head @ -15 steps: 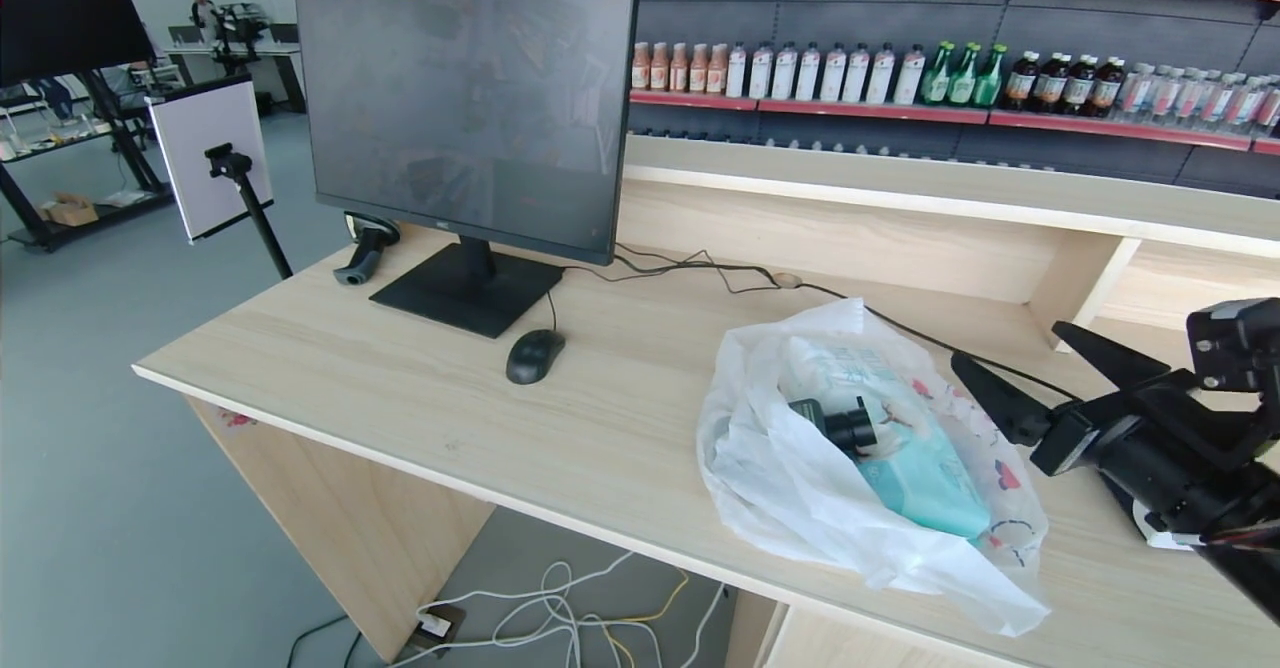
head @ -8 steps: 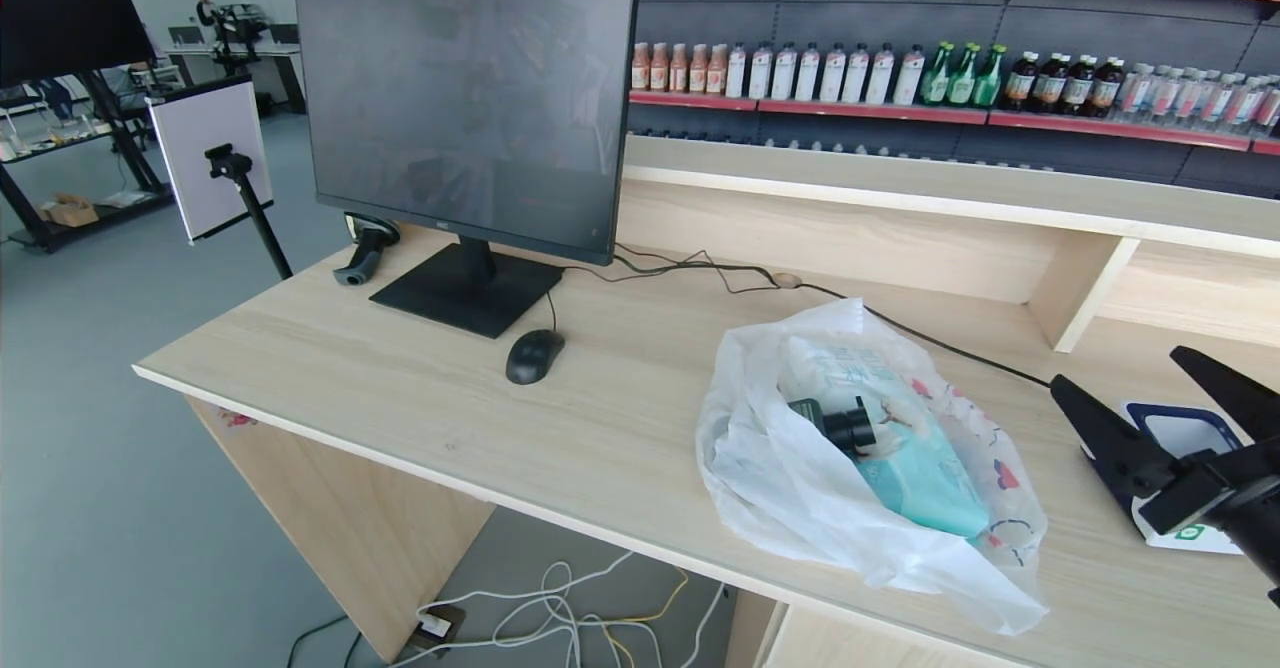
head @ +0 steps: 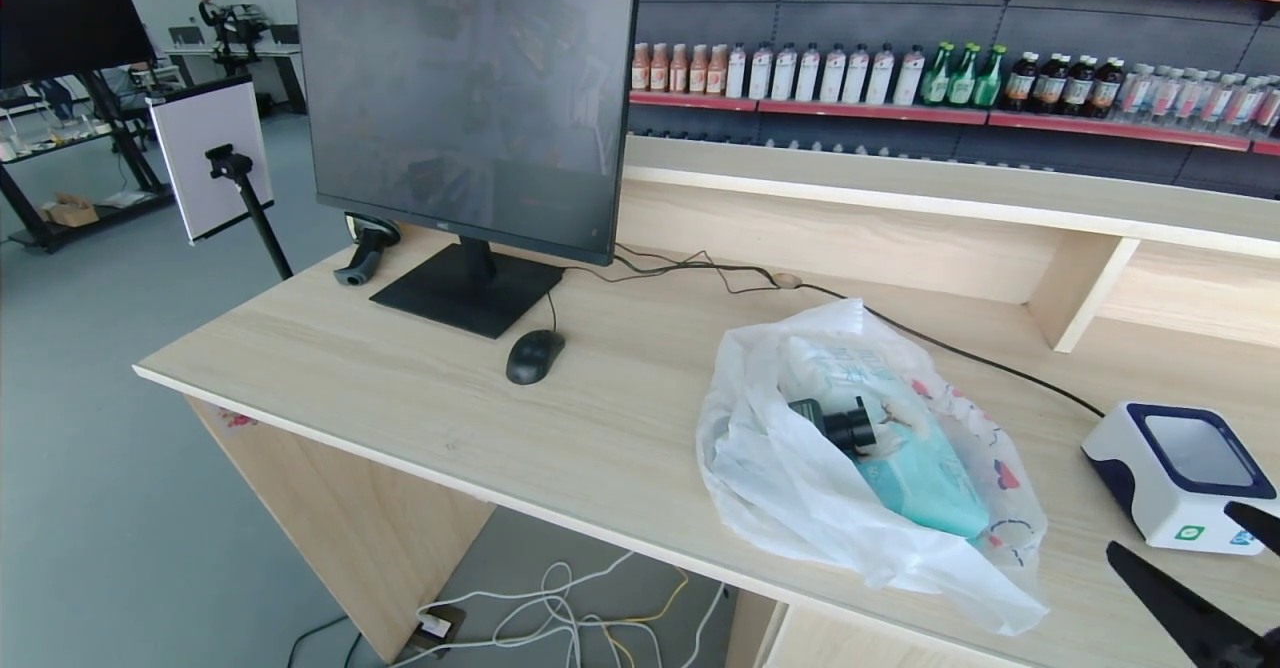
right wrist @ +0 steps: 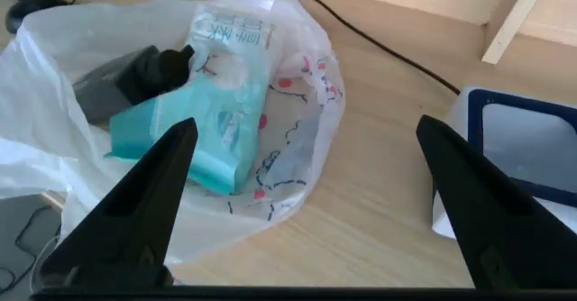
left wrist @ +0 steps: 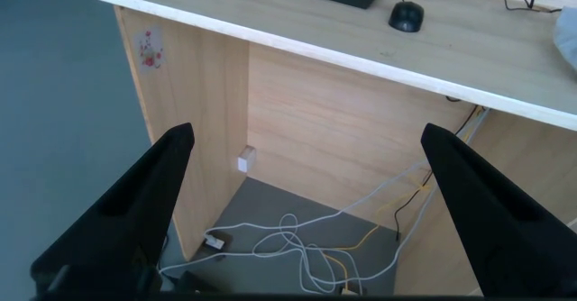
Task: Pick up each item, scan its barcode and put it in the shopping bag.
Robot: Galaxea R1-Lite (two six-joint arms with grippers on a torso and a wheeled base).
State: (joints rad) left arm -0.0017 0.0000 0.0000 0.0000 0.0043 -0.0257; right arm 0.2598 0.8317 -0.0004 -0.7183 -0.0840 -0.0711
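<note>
Head view, lower right: your right claw (head: 1169,526) spread empty, bag (head: 800,488) looks packed. Next, find anything unscanned.

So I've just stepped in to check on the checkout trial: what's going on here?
A two-armed robot is working at a shop counter. The plastic bag lies open on it, with a teal pack and what looks like a dark bottle already inside. The right gripper is open and empty, low near the scanner. The left gripper is also open and empty, held higher than the countertop, out in front of it.
</note>
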